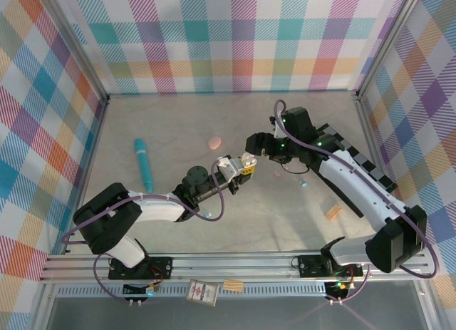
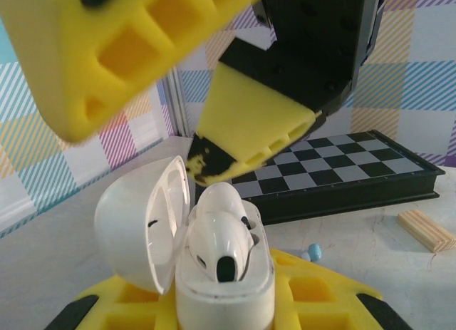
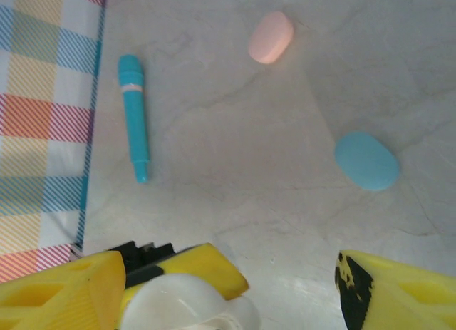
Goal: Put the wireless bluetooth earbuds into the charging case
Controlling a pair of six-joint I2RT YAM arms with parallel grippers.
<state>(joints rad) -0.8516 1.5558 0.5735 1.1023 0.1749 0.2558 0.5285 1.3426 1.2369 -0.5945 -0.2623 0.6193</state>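
Left gripper [image 1: 241, 167] clamping the open charging case [image 2: 224, 280], white earbuds [image 2: 222, 237] seemingly sitting inside, right gripper [image 1: 256, 143] hovering spread just above

Glossy white plastic charging case [image 2: 222, 291]; bare wooden block [image 2: 426, 230].

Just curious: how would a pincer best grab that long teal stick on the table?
Probably mid-shaft, from straight above: the teal stick lies flat on the table, long and thin, so a grip across its narrow width fits.
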